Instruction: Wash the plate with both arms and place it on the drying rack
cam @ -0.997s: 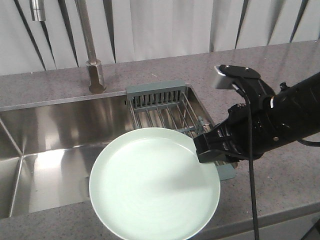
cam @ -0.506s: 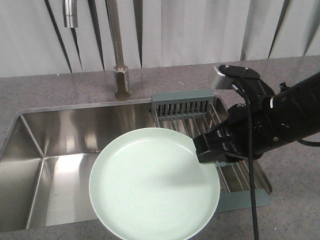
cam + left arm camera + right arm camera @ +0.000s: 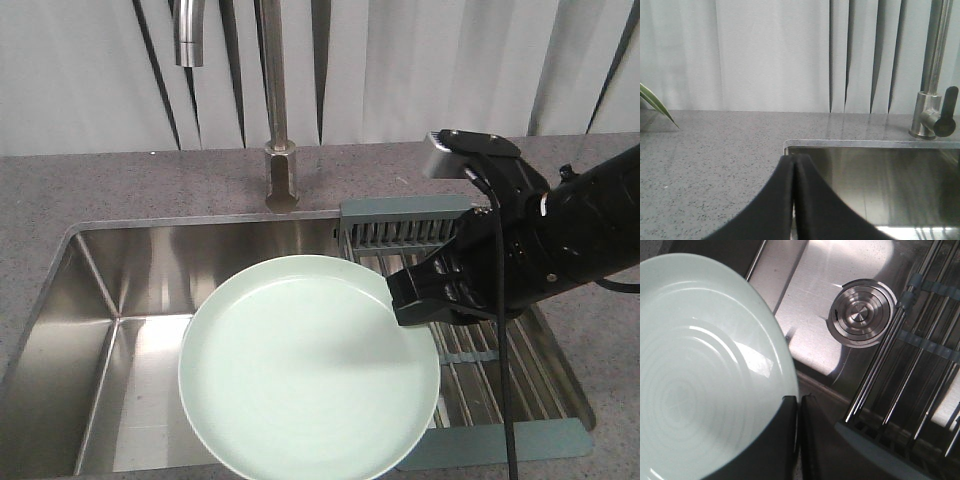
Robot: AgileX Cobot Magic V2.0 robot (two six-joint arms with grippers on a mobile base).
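Mint-green plate [image 3: 300, 380] in right claw [image 3: 412, 305]

Glossy plate [image 3: 300, 370], brushed steel sink [image 3: 150, 280], speckled matt stone counter [image 3: 150, 190].

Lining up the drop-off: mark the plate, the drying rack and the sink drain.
plate [image 3: 300, 370], front view, middle of its face.
drying rack [image 3: 400, 210], front view, grey-green rear end piece.
sink drain [image 3: 860, 314], right wrist view, strainer centre.
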